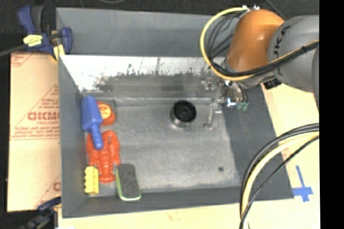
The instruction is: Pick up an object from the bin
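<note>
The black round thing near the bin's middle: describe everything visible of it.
The black round thing is small, squat and dark, like a cap or disc, with a ring-like top around a darker centre. Its material cannot be told. It lies flat on the floor of the grey bin, toward the back wall, alone and well apart from the coloured toys along the left side. The gripper stands just to its right; whether they touch cannot be told.

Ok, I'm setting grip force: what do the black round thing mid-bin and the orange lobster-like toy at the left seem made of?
Black round thing: likely hard plastic or rubber, dull black with a faint sheen on its rim; can't tell which. Orange lobster-like toy: probably moulded plastic or rubber, bright, slightly glossy, bumpy surface.
</note>
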Tool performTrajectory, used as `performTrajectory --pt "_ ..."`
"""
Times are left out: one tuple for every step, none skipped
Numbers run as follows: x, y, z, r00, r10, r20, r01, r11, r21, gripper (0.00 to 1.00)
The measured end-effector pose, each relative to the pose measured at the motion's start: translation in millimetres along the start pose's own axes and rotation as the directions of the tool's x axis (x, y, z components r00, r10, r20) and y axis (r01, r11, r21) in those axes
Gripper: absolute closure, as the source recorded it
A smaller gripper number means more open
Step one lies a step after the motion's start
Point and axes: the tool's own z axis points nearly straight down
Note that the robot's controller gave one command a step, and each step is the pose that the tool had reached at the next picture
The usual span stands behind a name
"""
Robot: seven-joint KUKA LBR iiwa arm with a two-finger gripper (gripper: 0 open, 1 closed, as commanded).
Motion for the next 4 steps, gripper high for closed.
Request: performTrajectory --pt "3.2 2 24 0.98 -0.199 -0.002 0.199 0.98 0.0 0.0" --pt "23.1 27 44 1.0 -0.016 0.0 0.016 1.0 0.0 0.0" --pt "10.9 48 52 0.971 -0.238 0.017 0.238 0.971 0.006 1.0" --pt "10.9 48 52 0.971 -0.239 0.017 0.239 0.971 0.007 1.0"
